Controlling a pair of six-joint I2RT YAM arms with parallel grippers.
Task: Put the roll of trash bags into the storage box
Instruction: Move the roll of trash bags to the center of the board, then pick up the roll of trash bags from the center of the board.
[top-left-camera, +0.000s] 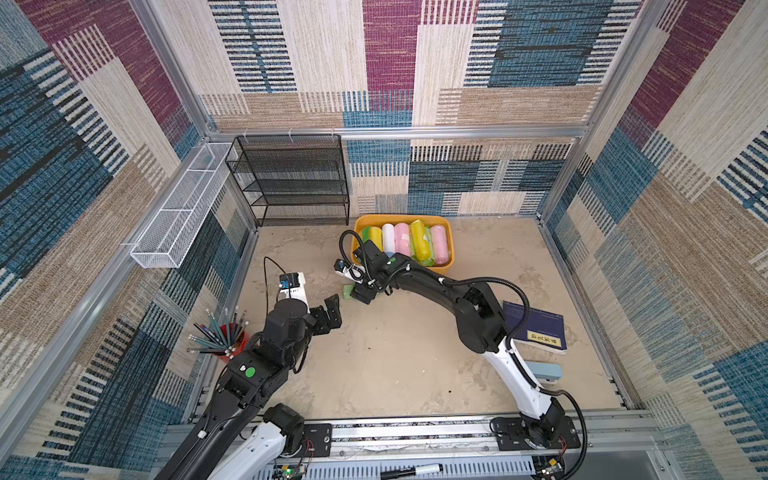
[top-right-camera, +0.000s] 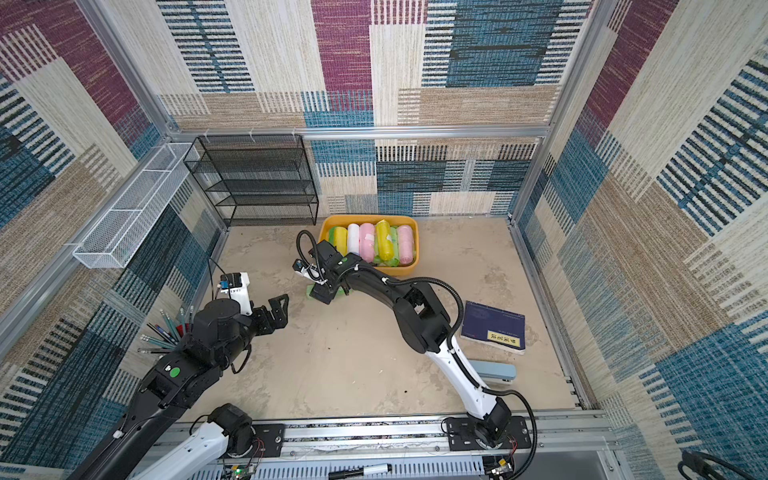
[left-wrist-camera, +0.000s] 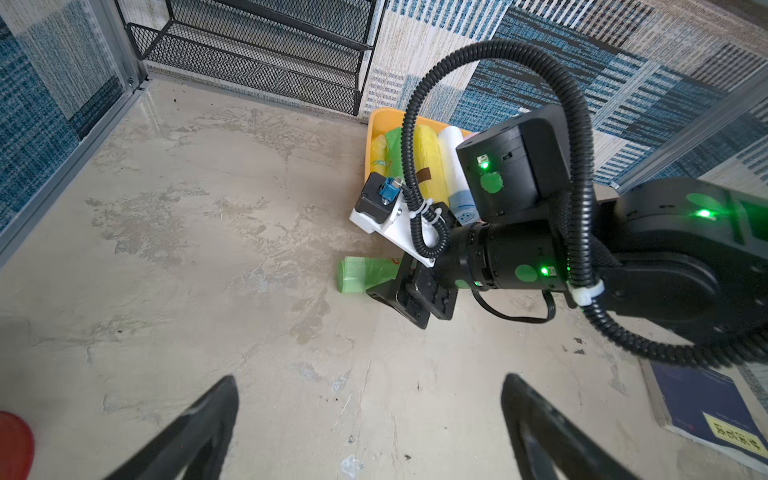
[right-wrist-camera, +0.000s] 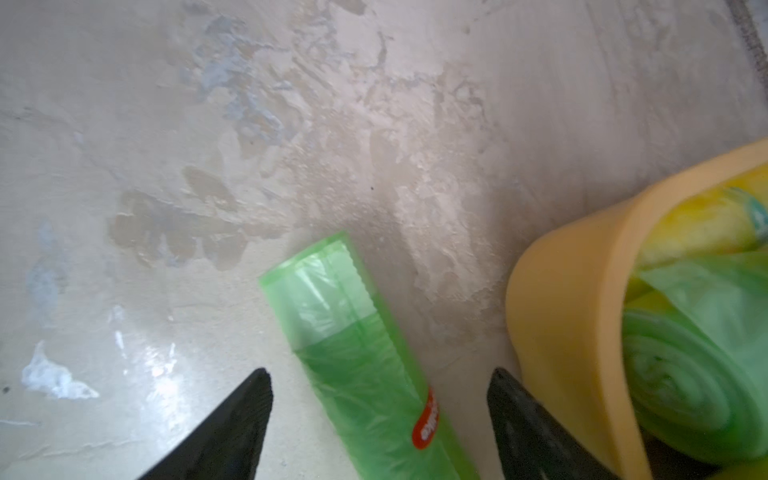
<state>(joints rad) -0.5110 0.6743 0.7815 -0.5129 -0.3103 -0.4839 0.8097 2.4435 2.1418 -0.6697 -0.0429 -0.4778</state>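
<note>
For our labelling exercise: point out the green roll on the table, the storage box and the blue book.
green roll (right-wrist-camera: 361, 374), right wrist view, middle of its wrap.
storage box (top-left-camera: 401, 217), a top view, far rim.
blue book (top-left-camera: 544, 324), a top view, cover centre.

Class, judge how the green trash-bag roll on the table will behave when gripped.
The green roll is cylindrical and lies on its side, so a nudge probably rolls it. Its glossy film looks slippery and soft; it may squash slightly.

Open floor (right-wrist-camera: 166, 124) beside the green roll (right-wrist-camera: 353, 353); storage box (right-wrist-camera: 557, 316) wall just beside right tool (right-wrist-camera: 379, 376).
</note>
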